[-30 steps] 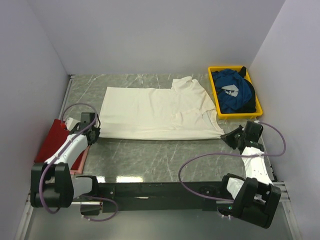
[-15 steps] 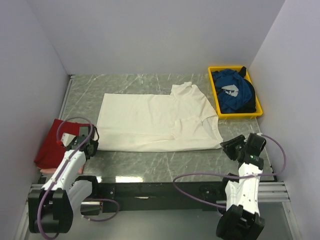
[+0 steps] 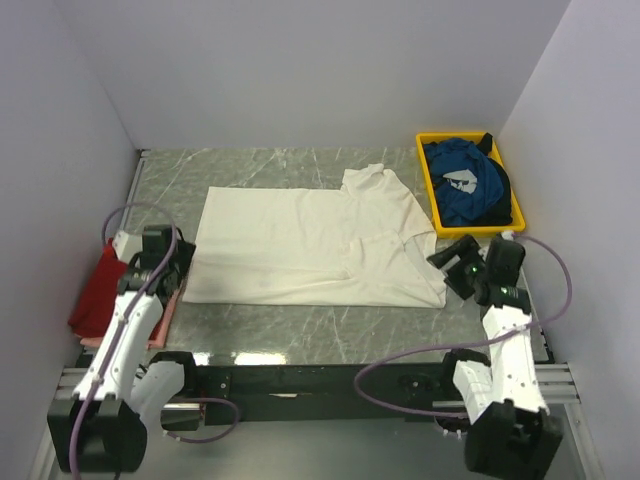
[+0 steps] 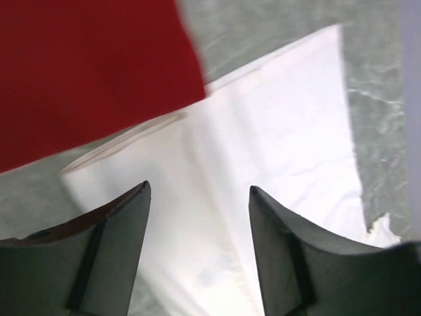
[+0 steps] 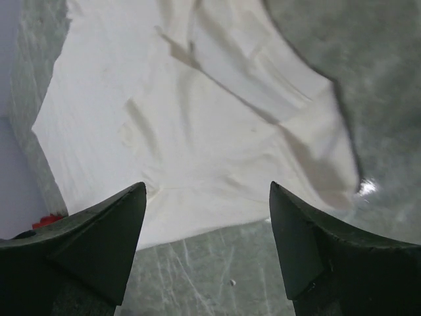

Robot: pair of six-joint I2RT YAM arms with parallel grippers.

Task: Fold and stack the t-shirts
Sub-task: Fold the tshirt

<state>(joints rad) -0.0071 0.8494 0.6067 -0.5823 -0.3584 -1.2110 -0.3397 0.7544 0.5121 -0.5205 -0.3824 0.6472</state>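
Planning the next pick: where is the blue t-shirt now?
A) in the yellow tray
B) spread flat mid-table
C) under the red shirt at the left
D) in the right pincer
A: the blue t-shirt lies bunched inside the yellow tray at the far right; the cream t-shirt is the one spread flat.

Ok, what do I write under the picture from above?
Left hand and right hand, both open, beside a flat cream-white t-shirt, red t-shirt at left, blue t-shirt in the yellow tray.
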